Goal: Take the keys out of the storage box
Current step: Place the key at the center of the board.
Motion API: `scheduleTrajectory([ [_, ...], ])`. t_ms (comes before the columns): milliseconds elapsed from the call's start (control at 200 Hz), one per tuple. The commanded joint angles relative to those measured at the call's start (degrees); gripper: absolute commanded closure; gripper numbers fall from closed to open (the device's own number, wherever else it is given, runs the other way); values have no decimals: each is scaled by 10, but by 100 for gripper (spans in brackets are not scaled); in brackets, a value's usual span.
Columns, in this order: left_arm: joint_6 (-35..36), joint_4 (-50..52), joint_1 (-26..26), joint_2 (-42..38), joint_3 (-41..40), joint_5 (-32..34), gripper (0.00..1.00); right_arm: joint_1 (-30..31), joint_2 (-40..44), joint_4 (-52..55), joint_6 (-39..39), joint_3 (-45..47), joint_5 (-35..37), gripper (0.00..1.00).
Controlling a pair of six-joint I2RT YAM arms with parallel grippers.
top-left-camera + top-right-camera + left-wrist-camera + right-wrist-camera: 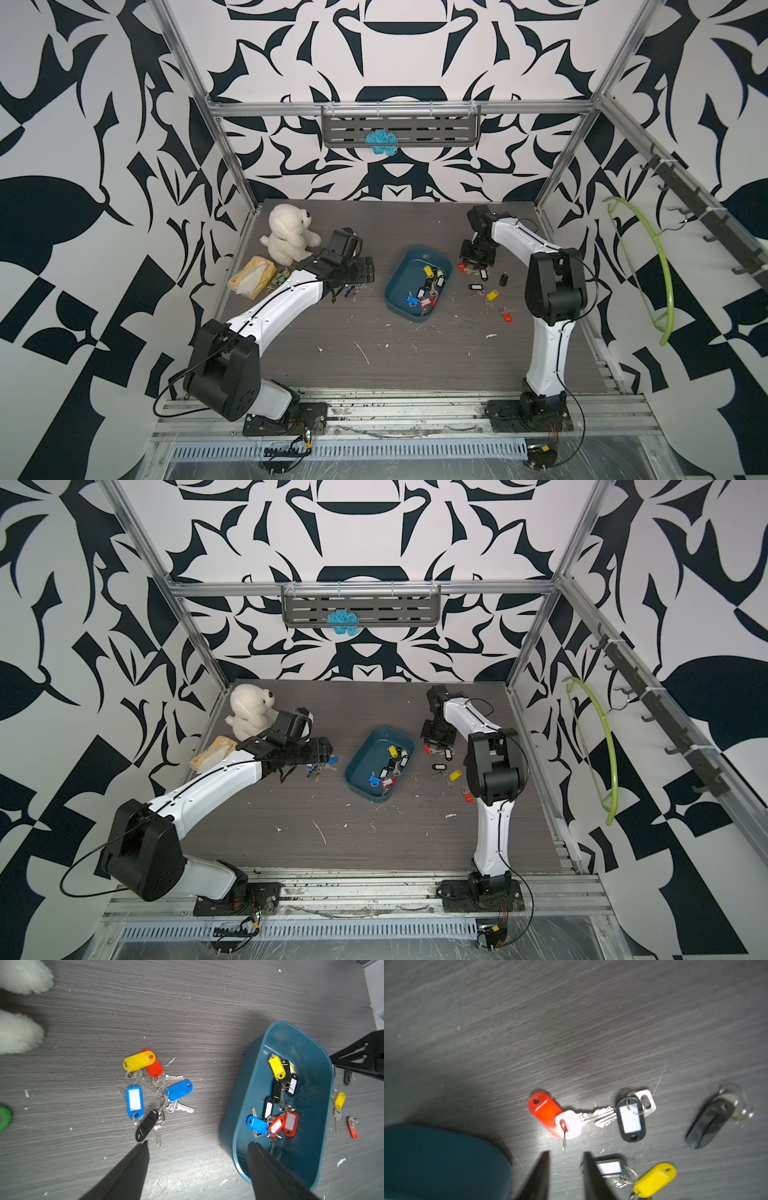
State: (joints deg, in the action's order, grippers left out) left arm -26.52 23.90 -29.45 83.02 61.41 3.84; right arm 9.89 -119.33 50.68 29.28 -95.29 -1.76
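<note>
The teal storage box (404, 277) (365, 758) sits mid-table with several tagged keys (426, 286) (278, 1101) piled inside. A second cluster of keys (153, 1093) (353, 289) lies on the table left of the box, under my left gripper (199, 1142) (359, 272). That gripper is open and empty, both fingers over the table. More keys (486, 291) are scattered right of the box. My right gripper (566, 1152) (473, 266) is open, low over them. A red-tagged key (546, 1111) lies just past its tips, untouched.
A white plush dog (289, 235), a yellow tissue packet (251, 276) and a green keychain (4, 1114) stand at the far left of the table. A corner of the box (436, 1157) is close beside the right gripper. A green hanger (656, 266) hangs on the right wall.
</note>
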Motion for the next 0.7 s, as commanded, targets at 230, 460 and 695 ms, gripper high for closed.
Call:
scheduleTrajectory([
  [230, 7, 21, -16, 8, 33, 14, 18, 6, 84, 24, -4, -17, 8, 50],
  [460, 0, 15, -25, 10, 33, 16, 18, 92, 98, 64, -26, -62, 3, 53],
  [695, -4, 14, -30, -1, 17, 19, 18, 166, -2, 93, -46, -145, -23, 40],
])
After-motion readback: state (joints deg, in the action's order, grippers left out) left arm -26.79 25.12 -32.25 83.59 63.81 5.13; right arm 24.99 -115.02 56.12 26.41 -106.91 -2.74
